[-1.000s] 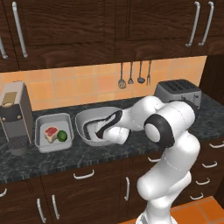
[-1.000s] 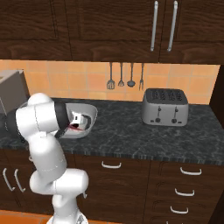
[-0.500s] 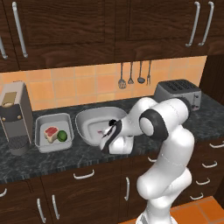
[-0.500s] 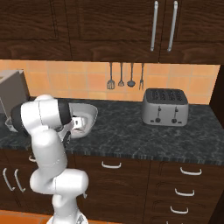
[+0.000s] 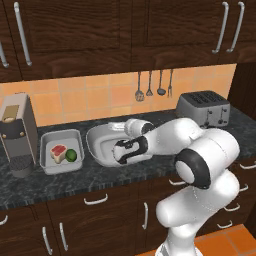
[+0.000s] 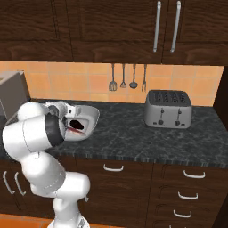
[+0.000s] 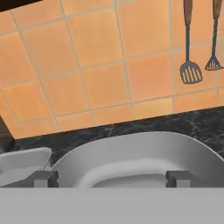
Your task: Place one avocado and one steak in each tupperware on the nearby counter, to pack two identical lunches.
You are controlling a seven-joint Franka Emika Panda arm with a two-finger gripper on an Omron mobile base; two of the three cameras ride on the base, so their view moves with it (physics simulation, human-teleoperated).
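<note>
Tool [image 7: 110, 178] spread wide over the oval pale-grey tupperware [image 7: 140, 153], holding nothing.

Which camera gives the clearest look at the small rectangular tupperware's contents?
Left base view: the small rectangular tupperware lies open to the camera, steak and avocado inside. Hand view catches just its rim.

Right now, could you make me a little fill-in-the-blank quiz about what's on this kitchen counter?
1. The small rectangular tupperware holds a steak and a green ____.
2. The pincer reaches over the large ____ tupperware.
3. The silver ____ stands on the counter at the right, below the hanging utensils.
4. The pincer's fingers stand ____, with nothing between them.

Missing words: avocado; oval; toaster; open
</note>
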